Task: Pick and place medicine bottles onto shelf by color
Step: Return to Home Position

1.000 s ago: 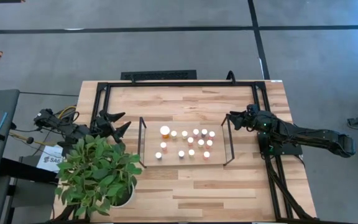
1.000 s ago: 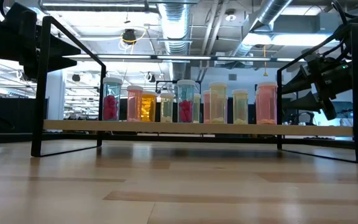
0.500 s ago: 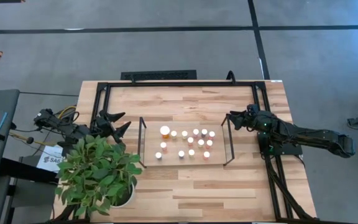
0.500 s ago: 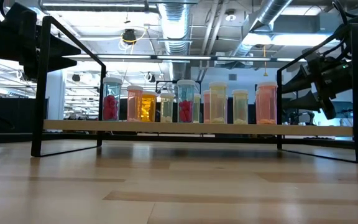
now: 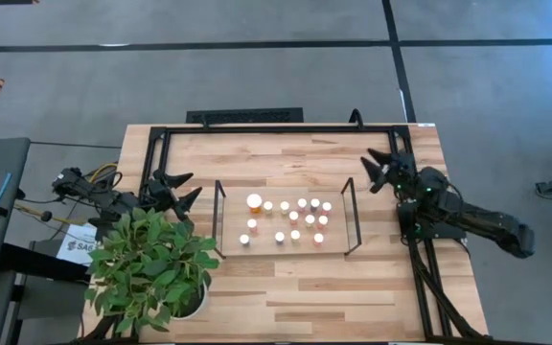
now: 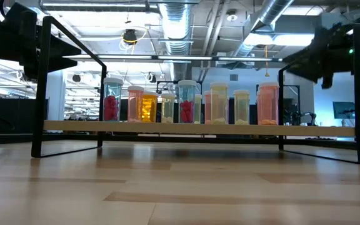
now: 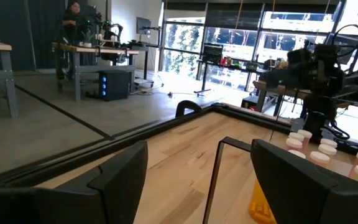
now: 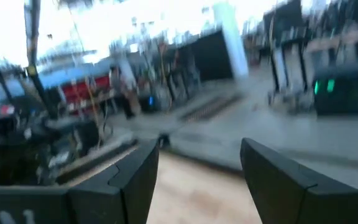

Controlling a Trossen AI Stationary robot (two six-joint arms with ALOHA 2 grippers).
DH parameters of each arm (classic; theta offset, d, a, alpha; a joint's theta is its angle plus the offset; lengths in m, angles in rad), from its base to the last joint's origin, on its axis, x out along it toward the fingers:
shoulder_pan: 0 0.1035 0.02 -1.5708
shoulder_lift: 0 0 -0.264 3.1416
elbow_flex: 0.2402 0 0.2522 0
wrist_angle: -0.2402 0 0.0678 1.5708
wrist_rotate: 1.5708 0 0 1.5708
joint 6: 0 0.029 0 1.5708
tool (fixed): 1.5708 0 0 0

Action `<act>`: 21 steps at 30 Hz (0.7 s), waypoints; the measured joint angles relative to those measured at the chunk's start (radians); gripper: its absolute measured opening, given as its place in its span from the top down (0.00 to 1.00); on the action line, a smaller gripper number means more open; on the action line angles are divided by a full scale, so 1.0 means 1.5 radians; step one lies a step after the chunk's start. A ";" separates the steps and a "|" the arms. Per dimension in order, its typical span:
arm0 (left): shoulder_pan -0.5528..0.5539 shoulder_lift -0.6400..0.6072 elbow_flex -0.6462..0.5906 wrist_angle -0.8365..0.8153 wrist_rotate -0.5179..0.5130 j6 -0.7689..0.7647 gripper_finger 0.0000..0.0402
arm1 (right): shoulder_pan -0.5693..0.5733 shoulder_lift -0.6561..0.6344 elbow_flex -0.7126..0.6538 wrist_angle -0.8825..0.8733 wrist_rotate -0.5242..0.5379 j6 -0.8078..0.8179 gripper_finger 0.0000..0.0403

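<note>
Hovering empty with fingers spread, the right gripper point(image 5: 373, 170) sits just right of the shelf point(image 5: 234, 209), bottles point(image 5: 294, 218) leftward; the left gripper point(image 5: 193, 185) waits spread opposite

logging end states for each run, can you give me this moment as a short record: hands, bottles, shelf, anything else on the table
left hand: open, empty, off the shelf's left end
right hand: open, empty, off the shelf's right end, raised
shelf: between the two hands, black wire ends left and right
medicine bottles: all in view stand upright on the shelf, in loose rows
largest bottle: near the group's left end
potted plant: on the table, at a left corner next to the left hand
</note>
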 joint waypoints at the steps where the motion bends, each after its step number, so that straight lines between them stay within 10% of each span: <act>1: 0.000 0.000 0.000 0.000 0.000 0.000 0.32 | -0.007 -0.014 0.000 0.010 0.000 -0.015 0.38; 21: 0.000 0.000 0.000 0.000 0.000 0.000 0.32 | -0.050 -0.081 0.000 -0.020 0.000 0.028 0.38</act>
